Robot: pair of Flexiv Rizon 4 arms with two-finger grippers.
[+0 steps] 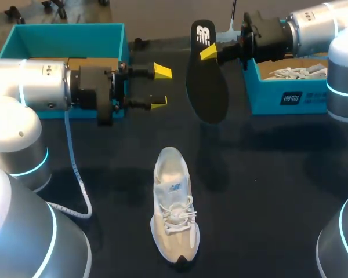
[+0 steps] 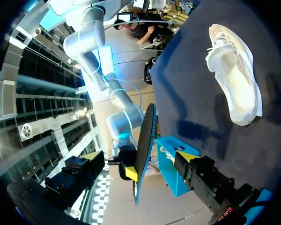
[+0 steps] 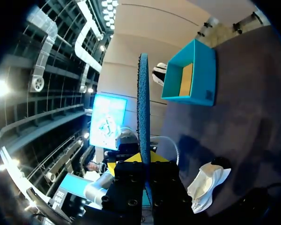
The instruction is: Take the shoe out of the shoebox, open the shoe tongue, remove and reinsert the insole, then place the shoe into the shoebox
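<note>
Dark matte table [image 1: 267, 174], a white lace-up sneaker [image 1: 174, 202] lying on it between two silver arms.
At the far left stands an open teal cardboard shoebox [image 1: 64, 29]; a second teal shoebox [image 1: 278, 98] at the far right holds another white shoe [image 1: 296, 72]. The sneaker lies near the front middle, well apart from both boxes. Above the table, the long black foam insole [image 1: 207, 87] hangs, clenched near its heel by the right gripper [image 1: 211, 53]. The left gripper [image 1: 160, 87] faces it, fingers spread and holding nothing.
</note>
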